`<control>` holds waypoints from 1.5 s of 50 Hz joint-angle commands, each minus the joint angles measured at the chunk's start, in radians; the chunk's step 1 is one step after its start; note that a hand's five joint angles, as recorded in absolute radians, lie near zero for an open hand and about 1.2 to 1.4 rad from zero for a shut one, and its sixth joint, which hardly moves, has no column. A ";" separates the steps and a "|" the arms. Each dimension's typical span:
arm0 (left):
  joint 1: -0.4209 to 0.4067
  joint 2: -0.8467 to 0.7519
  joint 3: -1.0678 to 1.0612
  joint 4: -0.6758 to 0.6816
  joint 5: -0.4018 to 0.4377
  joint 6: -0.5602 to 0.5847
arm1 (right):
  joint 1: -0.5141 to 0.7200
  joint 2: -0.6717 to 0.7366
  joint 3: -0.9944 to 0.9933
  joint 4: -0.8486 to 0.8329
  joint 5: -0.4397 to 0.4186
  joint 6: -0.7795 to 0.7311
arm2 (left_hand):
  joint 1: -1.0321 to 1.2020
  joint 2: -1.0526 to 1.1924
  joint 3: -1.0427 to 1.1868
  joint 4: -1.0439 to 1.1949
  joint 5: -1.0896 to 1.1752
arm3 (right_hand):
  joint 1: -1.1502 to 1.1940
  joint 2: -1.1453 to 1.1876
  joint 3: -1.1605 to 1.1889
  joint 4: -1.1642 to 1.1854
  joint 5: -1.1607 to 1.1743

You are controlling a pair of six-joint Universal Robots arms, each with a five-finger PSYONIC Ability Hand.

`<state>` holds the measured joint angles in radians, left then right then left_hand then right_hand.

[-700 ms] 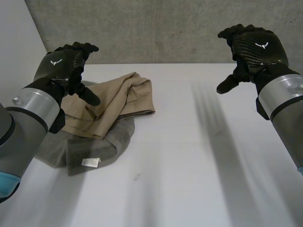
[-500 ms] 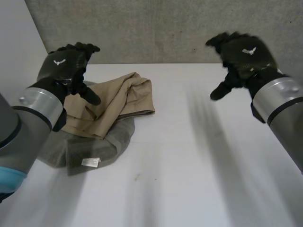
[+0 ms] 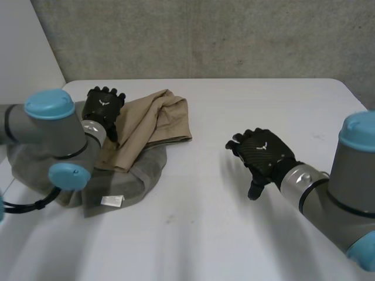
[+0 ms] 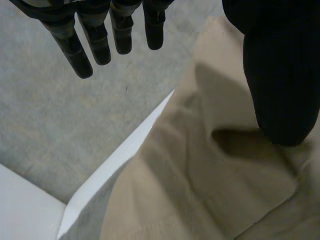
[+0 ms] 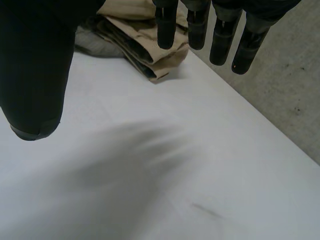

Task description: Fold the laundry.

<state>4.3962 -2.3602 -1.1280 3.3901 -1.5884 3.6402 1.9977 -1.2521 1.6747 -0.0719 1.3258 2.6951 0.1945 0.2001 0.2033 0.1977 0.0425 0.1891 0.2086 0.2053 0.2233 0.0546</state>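
A crumpled tan garment (image 3: pixel 149 123) lies on a grey garment (image 3: pixel 126 181) at the table's left side. My left hand (image 3: pixel 103 108) hovers over the tan cloth's left part, fingers (image 4: pixel 95 42) straight and apart from the thumb (image 4: pixel 280 75), holding nothing; the tan garment (image 4: pixel 210 185) spreads under its palm. My right hand (image 3: pixel 262 155) hangs low over the bare white table right of the pile, its fingers (image 5: pixel 220 35) straight and empty. Beyond those fingertips the tan garment (image 5: pixel 150 47) and the grey garment (image 5: pixel 97 42) lie stacked.
The white table (image 3: pixel 234 234) stretches wide in front and to the right. A grey concrete wall (image 3: pixel 205 35) runs behind its far edge. A white label (image 3: pixel 111 201) sits on the grey garment's near edge.
Both arms have swung down from high above the table. The left hand now sits just over the tan cloth, and the right hand has dropped toward the table's middle right.
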 commanded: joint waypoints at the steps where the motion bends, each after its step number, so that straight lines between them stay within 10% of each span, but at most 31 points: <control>1: 0.039 -0.157 0.155 -0.009 -0.001 -0.006 | -0.005 0.011 0.036 -0.062 0.003 0.002 | 0.025 0.019 0.016 0.022 0.002 | -0.015 -0.034 -0.031 -0.049 -0.055; 5: 0.042 -0.208 0.206 -0.012 0.007 -0.006 | -0.005 0.026 0.034 -0.063 0.004 0.002 | 0.186 0.180 0.177 0.182 0.163 | -0.015 -0.034 -0.031 -0.049 -0.055; 9: 0.026 -0.211 0.208 -0.014 0.025 -0.012 | -0.007 0.026 0.030 -0.063 0.019 0.002 | 1.197 1.192 1.188 1.194 1.175 | -0.015 -0.034 -0.031 -0.049 -0.055; 35: -0.540 0.446 -0.392 -0.095 0.223 -0.362 | -0.221 0.020 -0.099 -0.052 0.102 0.140 | 1.202 1.196 1.193 1.199 1.179 | -0.015 -0.034 -0.031 -0.049 -0.055; 36: -0.549 0.447 -0.401 -0.097 0.226 -0.361 | -0.221 0.020 -0.098 -0.052 0.102 0.138 | 0.848 0.842 0.839 0.844 0.825 | -0.015 -0.034 -0.031 -0.049 -0.055; 39: -0.547 0.452 -0.411 -0.101 0.226 -0.353 | -0.223 0.020 -0.095 -0.051 0.101 0.138 | 0.003 -0.003 -0.006 -0.001 -0.020 | -0.015 -0.034 -0.031 -0.049 -0.055; 59: -0.014 0.440 -0.428 -0.107 0.171 -0.200 | -0.002 -0.046 0.009 0.040 -0.069 -0.015 | 0.025 0.019 0.016 0.022 0.002 | -0.015 -0.034 -0.031 -0.049 -0.055; 75: -0.017 0.173 -0.322 -0.106 0.260 -0.025 | 0.168 0.043 0.072 -0.016 -0.066 -0.172 | 0.139 0.134 0.130 0.136 0.117 | -0.015 -0.034 -0.031 -0.049 -0.055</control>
<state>4.3993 -2.1274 -1.4757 3.2871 -1.3827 3.6050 2.1300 -1.2777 1.7346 -0.0811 1.2465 2.5986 0.2144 0.2197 0.2219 0.2180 0.0491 0.1891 0.2094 0.2053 0.2233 0.0544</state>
